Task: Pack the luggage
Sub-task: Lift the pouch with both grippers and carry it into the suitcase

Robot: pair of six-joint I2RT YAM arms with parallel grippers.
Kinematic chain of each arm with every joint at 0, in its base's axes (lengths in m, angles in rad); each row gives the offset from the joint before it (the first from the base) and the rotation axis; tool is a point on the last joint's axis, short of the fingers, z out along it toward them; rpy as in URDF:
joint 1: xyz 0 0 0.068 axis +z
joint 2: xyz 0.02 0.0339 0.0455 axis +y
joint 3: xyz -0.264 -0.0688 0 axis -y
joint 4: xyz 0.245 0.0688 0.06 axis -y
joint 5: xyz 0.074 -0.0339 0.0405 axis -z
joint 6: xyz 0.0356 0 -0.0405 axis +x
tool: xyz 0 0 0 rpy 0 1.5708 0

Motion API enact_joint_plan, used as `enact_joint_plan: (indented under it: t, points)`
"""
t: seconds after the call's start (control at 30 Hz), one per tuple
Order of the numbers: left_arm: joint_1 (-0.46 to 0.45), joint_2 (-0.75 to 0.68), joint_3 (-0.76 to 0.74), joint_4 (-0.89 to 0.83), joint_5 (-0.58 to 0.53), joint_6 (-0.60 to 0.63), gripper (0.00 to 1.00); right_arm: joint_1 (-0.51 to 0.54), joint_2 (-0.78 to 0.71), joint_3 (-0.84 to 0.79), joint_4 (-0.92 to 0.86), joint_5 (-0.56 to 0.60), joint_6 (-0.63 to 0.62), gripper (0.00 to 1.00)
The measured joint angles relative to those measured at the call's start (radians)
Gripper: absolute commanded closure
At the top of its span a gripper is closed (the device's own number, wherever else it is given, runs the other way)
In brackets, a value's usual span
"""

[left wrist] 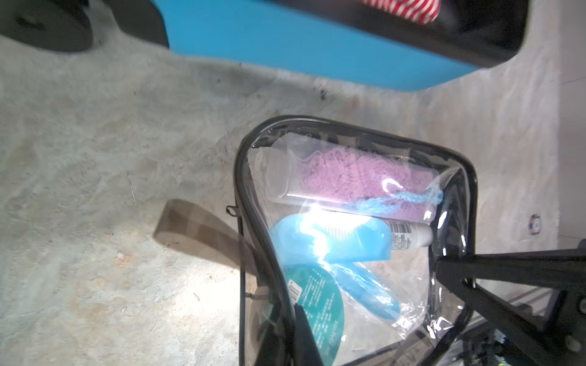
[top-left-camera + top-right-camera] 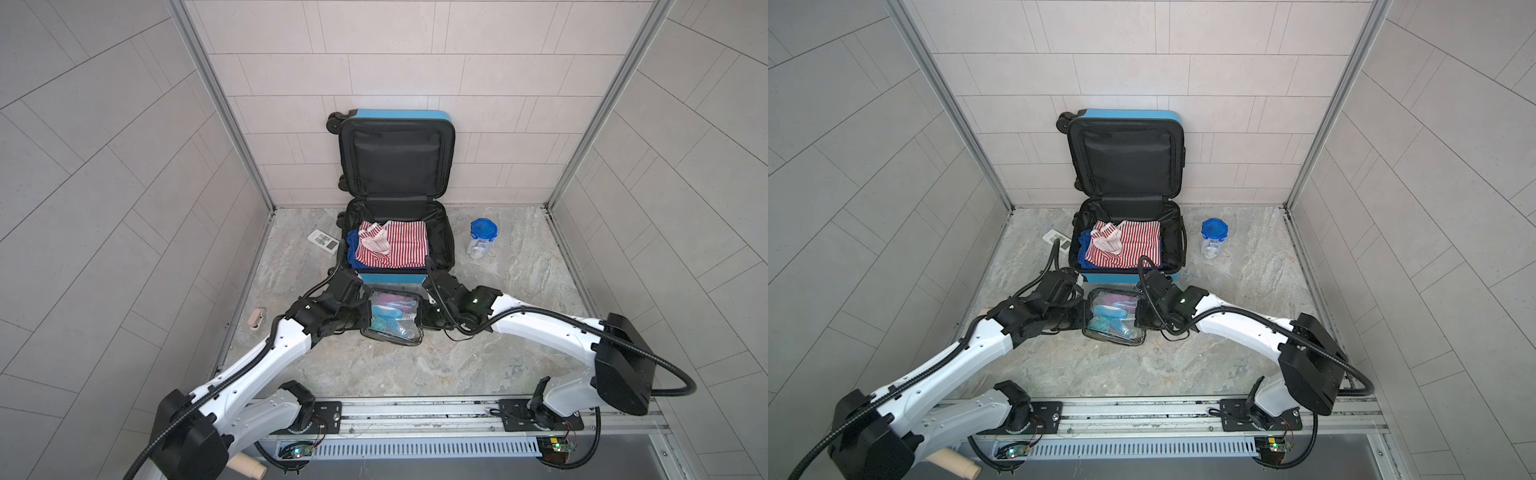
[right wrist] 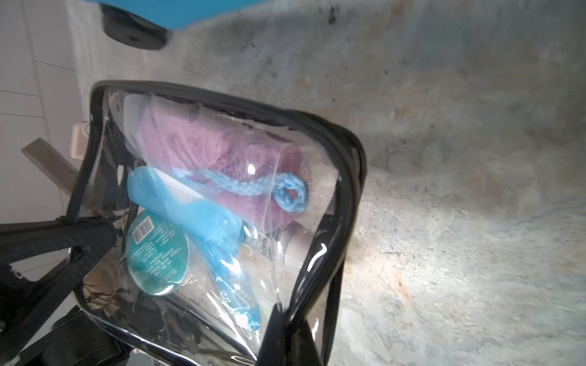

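The bright-blue luggage [image 2: 390, 277] [image 2: 1129, 114] lies open at the back, its black-lined lid leaning on the wall. Red-and-white striped clothes [image 2: 399, 247] and a blue cloth fill its lower half. Just in front of it is a clear black-trimmed toiletry pouch [image 2: 392, 316] [image 2: 1115, 318] [image 1: 348, 177] [image 3: 222, 152] holding a purple sponge, a blue comb and a teal disc. My left gripper [image 2: 365, 318] [image 1: 291, 320] is shut on the pouch's left edge. My right gripper [image 2: 422, 318] [image 3: 285, 317] is shut on its right edge.
A white remote [image 2: 323, 241] lies left of the luggage. A clear jar with a blue lid [image 2: 482, 239] stands to its right. A small pinkish object [image 2: 257, 318] lies by the left wall. Tiled walls close in three sides.
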Motion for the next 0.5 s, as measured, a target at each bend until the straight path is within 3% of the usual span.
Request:
enact_joint_plan:
  t: [0.23, 0.5]
  points:
    - [0.0, 0.081, 0.296, -0.044, -0.093, 0.012, 1.0, -0.114, -0.019, 0.202, -0.09, 0.013, -0.072, 1.0]
    - [0.058, 0.394, 0.6, -0.025, -0.216, 0.119, 1.0, -0.264, 0.24, 0.555, -0.145, 0.023, -0.177, 1.0]
